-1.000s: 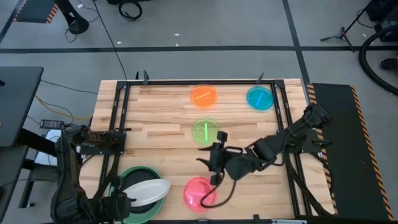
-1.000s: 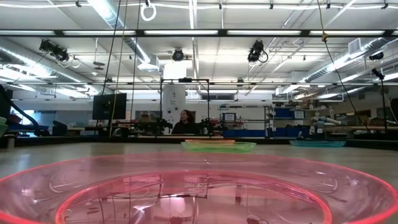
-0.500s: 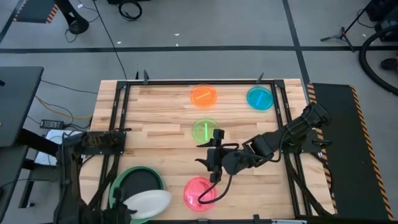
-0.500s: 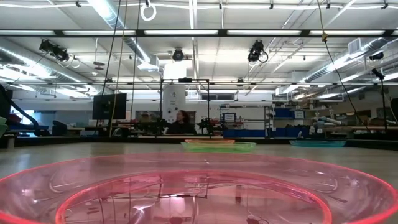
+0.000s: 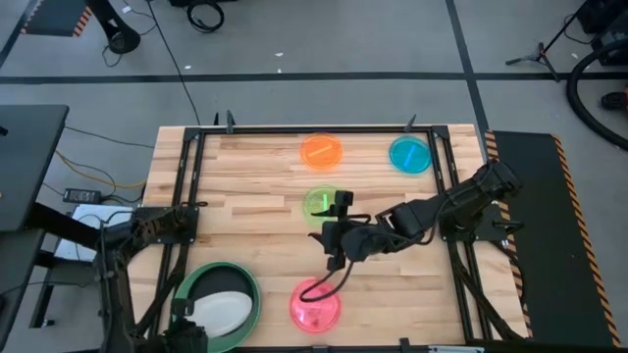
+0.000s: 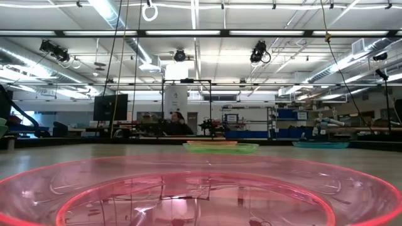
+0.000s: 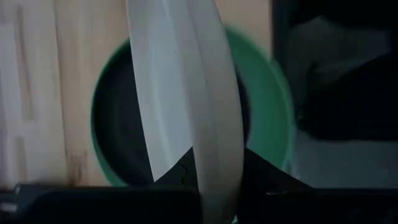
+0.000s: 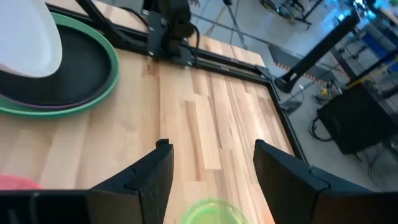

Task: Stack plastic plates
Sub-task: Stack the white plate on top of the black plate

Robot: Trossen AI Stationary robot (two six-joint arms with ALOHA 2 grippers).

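A large green plate (image 5: 251,294) sits near the table's near-left corner with a black plate (image 5: 210,283) lying in it. My left gripper (image 5: 191,324) is shut on a white plate (image 5: 222,312) and holds it tilted over that stack. My right gripper (image 5: 334,238) is open and hovers mid-table between the lime plate (image 5: 322,203) and the pink plate (image 5: 316,307). The orange plate (image 5: 321,150) and the cyan plate (image 5: 409,155) lie flat by the far edge. No purple plate shows. My left gripper pinches the white plate's rim (image 7: 214,171) between its two fingers and comes at it from the table's near-left side. The plate stands tilted, almost edge-on in the left wrist view, over the black plate (image 7: 115,124). Whether its far rim touches the stack I cannot tell.
A black frame (image 5: 186,167) runs along the table's left, far and right sides. Bare wood lies between the stack and the pink plate (image 6: 201,194). A person sits far back in the room (image 6: 176,122).
My left gripper has drawn back toward the near-left corner, carrying the white plate lower and more over the middle of the green and black stack. My right gripper has moved toward the far edge, away from the pink plate and closer to the lime plate.
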